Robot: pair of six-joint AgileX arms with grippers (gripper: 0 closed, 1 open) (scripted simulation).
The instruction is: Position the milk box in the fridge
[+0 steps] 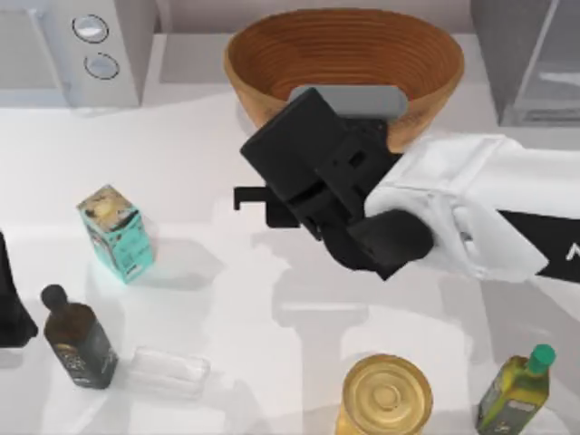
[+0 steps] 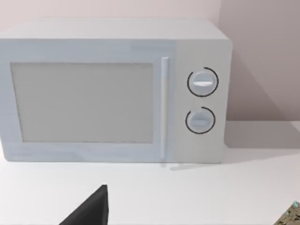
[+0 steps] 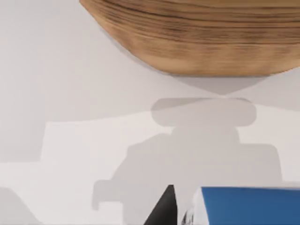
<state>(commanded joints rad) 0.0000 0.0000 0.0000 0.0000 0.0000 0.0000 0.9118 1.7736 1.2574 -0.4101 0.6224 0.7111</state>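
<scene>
White table (image 1: 272,362) crowded: wooden bowl (image 1: 344,54) at twelve o'clock, right gripper (image 1: 272,204) central, apparently clamping milk box (image 3: 248,204); grip unclear.

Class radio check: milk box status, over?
Right tool mid-table, before wooden bowl. Left tool parked at left edge. Milk box by right tool. Fridge back right, bowl near path.

White counter (image 1: 272,362); ribbed tan-brown wooden bowl (image 1: 344,54); teal carton (image 1: 116,234) with yellowish picture; pale grey microwave (image 2: 112,89); milk box (image 3: 246,205) blue on top; dark, perhaps brownish, bottle (image 1: 80,340).
</scene>
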